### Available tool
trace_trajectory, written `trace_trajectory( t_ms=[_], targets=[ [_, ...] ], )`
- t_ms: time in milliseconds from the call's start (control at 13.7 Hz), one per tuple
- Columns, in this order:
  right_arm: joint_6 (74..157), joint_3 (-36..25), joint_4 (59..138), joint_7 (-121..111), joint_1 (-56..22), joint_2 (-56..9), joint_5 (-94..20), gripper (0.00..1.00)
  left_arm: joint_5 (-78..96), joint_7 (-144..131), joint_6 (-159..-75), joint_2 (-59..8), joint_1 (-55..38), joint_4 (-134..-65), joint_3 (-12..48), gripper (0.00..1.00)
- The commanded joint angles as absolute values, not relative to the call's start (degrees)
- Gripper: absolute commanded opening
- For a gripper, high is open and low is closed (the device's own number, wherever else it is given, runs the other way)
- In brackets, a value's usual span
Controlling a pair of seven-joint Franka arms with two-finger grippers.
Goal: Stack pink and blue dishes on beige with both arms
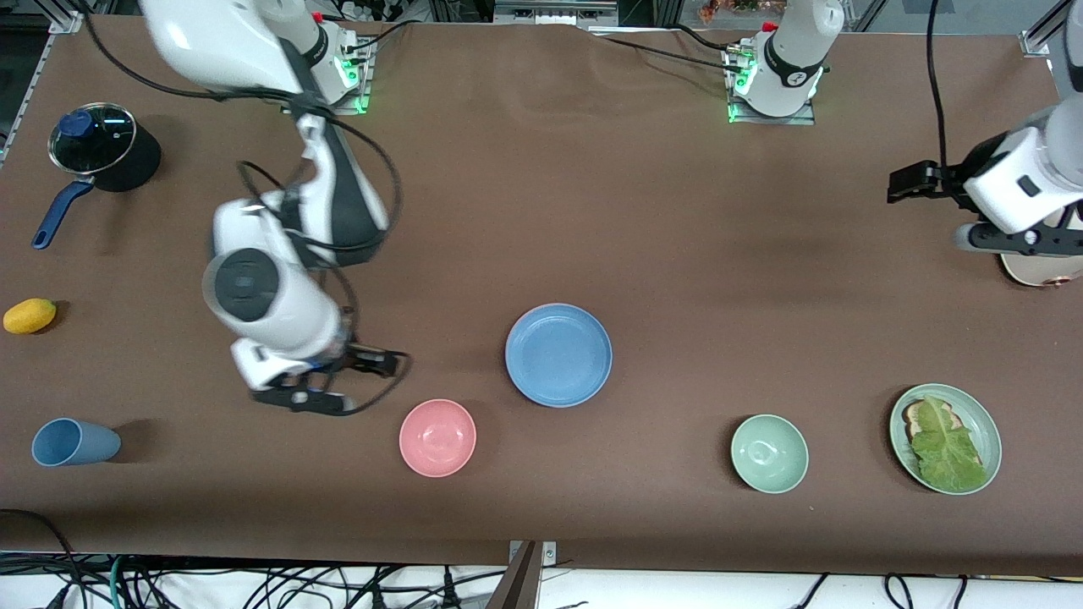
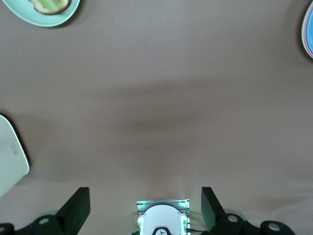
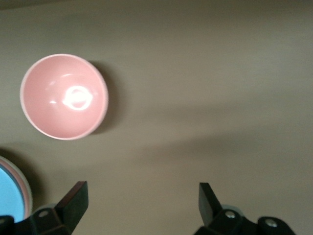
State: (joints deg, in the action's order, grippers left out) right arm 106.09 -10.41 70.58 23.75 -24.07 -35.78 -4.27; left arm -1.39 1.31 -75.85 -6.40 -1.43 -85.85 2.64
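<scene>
The light blue plate (image 1: 558, 355) lies flat at the middle of the table. In the wrist views a thin pink rim shows under the blue plate (image 2: 309, 27) (image 3: 10, 193), so it rests on the pink plate. The beige plate is hidden. My right gripper (image 1: 347, 381) (image 3: 143, 188) hangs open and empty over bare table between the pink bowl and the right arm's end. My left gripper (image 1: 909, 182) (image 2: 145, 195) is open and empty, up in the air near the left arm's end, beside the toaster.
A pink bowl (image 1: 437, 437) (image 3: 63, 96) sits nearer the camera than the blue plate. Also there: a green bowl (image 1: 769, 453), a green plate with bread and lettuce (image 1: 973, 406) (image 2: 29, 14), a beige toaster (image 1: 1041, 271) (image 2: 10, 156), a blue cup (image 1: 74, 442), a yellow fruit (image 1: 30, 315), a lidded pot (image 1: 101, 148).
</scene>
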Motion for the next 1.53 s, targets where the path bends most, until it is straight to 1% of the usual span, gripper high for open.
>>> trace_trajectory(
  t_ms=[0, 219, 365, 511, 658, 731, 804, 950, 1023, 1096, 1242, 1315, 1461],
  targets=[
    [98.4, -10.5, 73.2, 18.6, -21.8, -27.8, -5.1, 1.0, -1.2, 1.8, -77.0, -4.3, 0.1, -88.2, 3.4, 1.0],
    [90.3, -11.1, 75.8, 12.9, -19.3, -20.1, -5.5, 1.0, 1.1, 1.8, -77.2, -4.2, 0.5, -88.3, 3.4, 1.0],
    [86.3, -12.7, 77.2, 10.9, -19.2, -15.9, -5.5, 1.0, 2.2, 1.8, -77.8, -4.2, 0.6, -88.3, 3.3, 1.0],
    [84.7, -13.9, 80.0, 8.6, -19.3, -11.8, -5.3, 1.0, 2.2, 1.2, -77.8, -4.2, 0.6, -88.3, 3.3, 1.0],
    [84.6, -13.5, 83.0, 8.6, -19.2, -8.7, -4.8, 1.0, 2.2, -0.8, -77.8, -4.2, 0.5, -88.3, 3.3, 1.0],
    [84.8, -12.7, 85.1, 8.6, -18.8, -6.7, -4.6, 1.0, 2.2, -0.8, -77.9, -4.2, 0.6, -88.2, 3.3, 1.0],
    [85.3, -10.5, 87.4, 8.6, -16.1, -4.8, -4.5, 1.0, 2.2, -0.8, -78.0, -4.3, 0.6, -88.2, 3.3, 1.0],
    [86.2, 1.0, 90.3, 8.5, -5.0, -1.7, -2.7, 1.0, 2.1, -0.8, -78.0, -4.8, 0.6, -87.9, 3.3, 1.0],
    [86.2, 3.5, 91.0, 8.2, -2.7, -0.7, -1.2, 1.0, 1.8, -0.8, -78.0, -4.8, 0.6, -87.7, 3.3, 1.0],
    [86.7, 3.9, 92.4, 7.9, -2.3, 0.5, -0.7, 1.0, 1.4, -0.8, -78.1, -4.9, 0.5, -87.5, 3.3, 1.0],
    [91.6, 4.1, 99.9, 7.7, -1.9, 5.8, -0.6, 1.0, 1.2, -0.3, -79.4, -5.0, 0.5, -87.3, 3.3, 1.0],
    [92.4, 4.2, 101.1, 7.8, -1.8, 6.6, -0.6, 1.0, 1.3, -0.2, -79.5, -5.0, 0.5, -87.3, 3.3, 1.0],
    [92.2, 4.4, 99.9, 7.8, -1.9, 6.1, -0.3, 1.0, 1.3, -0.2, -79.5, -5.2, 0.4, -86.3, 3.3, 1.0]
  ],
)
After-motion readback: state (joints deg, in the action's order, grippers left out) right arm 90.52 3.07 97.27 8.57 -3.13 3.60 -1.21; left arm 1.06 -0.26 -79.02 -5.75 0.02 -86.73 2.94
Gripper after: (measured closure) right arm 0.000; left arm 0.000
